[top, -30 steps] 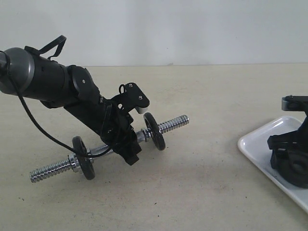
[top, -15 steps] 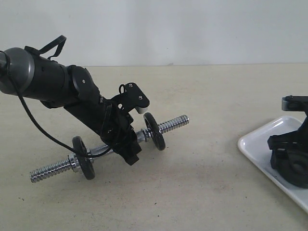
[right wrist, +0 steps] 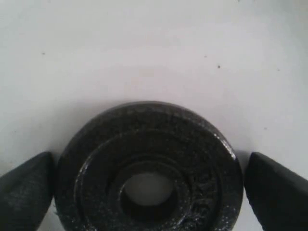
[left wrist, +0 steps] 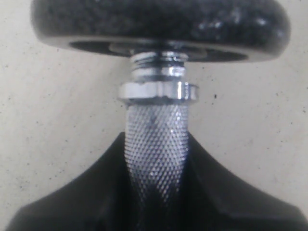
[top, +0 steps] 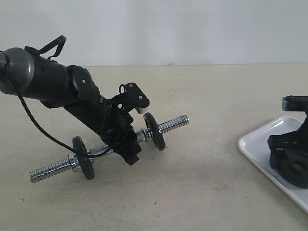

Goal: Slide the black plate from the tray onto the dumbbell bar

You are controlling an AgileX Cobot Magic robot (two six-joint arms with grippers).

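Clamping the knurled middle of the dumbbell bar, the left pincer has a dark finger pressed to each side of the chrome. Just past its grip sits a star nut, and beyond that a mounted black disc seen edge-on. In the exterior view this disc and a second disc stand on the bar either side of the pincer, with a bare threaded end sticking out past each. The bar is low over the beige counter; whether the discs touch it is unclear.

The right pincer is spread wide around the black plate. One finger is right at the plate's rim, and so is the other. The plate lies flat on the white tray, at the counter's right side, well apart from the bar
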